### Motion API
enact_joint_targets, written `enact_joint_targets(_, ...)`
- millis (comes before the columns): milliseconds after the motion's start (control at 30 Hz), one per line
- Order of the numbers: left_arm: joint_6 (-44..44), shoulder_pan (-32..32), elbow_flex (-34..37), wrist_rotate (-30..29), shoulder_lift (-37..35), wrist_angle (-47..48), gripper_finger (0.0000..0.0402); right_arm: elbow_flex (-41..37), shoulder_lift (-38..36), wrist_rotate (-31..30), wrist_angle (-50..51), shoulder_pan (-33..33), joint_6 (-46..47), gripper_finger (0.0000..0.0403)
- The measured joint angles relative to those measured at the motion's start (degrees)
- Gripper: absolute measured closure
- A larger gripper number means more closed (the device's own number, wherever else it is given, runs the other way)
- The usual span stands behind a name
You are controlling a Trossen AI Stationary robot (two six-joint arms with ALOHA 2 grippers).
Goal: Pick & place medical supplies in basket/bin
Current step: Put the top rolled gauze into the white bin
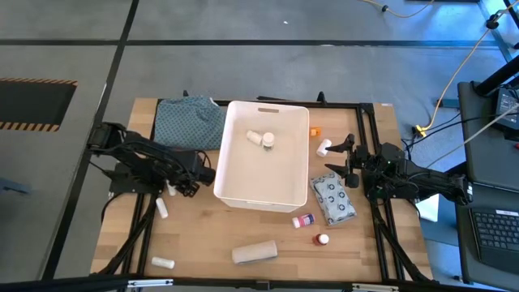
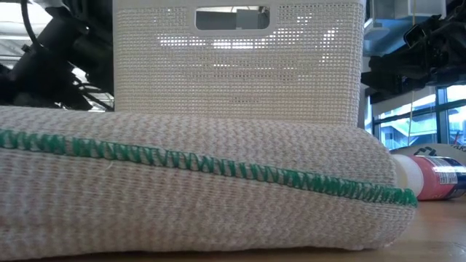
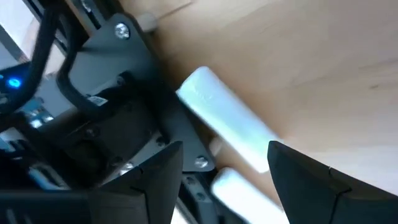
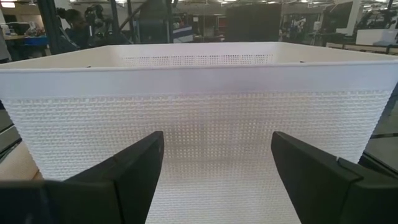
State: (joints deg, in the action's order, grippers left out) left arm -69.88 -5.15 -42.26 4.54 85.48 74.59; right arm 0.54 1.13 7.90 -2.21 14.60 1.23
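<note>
The white basket point(image 1: 263, 154) stands mid-table with two small white supplies point(image 1: 261, 138) resting on its floor. My left gripper point(image 1: 185, 188) hangs open at the basket's left, pointing steeply down. In its wrist view a white tube point(image 3: 227, 118) lies on the wood between and beyond the open fingers, untouched, and a second white piece point(image 3: 239, 190) lies closer in. My right gripper point(image 1: 334, 159) waits open and level at the basket's right, facing the basket wall point(image 4: 199, 124). A white tube point(image 1: 324, 147) lies just beyond it.
A teal patterned cloth point(image 1: 190, 122) lies at the far left. On the table rest a grey-patterned packet point(image 1: 334, 200), two white-capped bottles point(image 1: 302, 220) point(image 1: 322, 239), a beige roll point(image 1: 255, 252) and a white tube point(image 1: 163, 263) near the front edge. An orange-capped item point(image 1: 315, 130) lies by the basket.
</note>
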Motion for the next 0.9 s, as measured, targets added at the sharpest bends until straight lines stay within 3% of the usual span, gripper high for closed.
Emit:
enact_joint_targets(200,-2.9,0.0,2.0,0.3,0.0,-8.6,0.0176,0.0,0.0,0.0,0.0,0.0,-0.1,0.0104)
enact_joint_targets(700,-6.0,0.0,3.9,0.4,0.0,-9.1,0.0178,0.0,0.0,0.0,0.0,0.0,-0.1,0.0104)
enact_joint_targets(900,-7.5,-0.1,3.9,1.0,0.0,-9.1,0.0210,0.0,0.0,0.0,0.0,0.0,-0.1,0.0104)
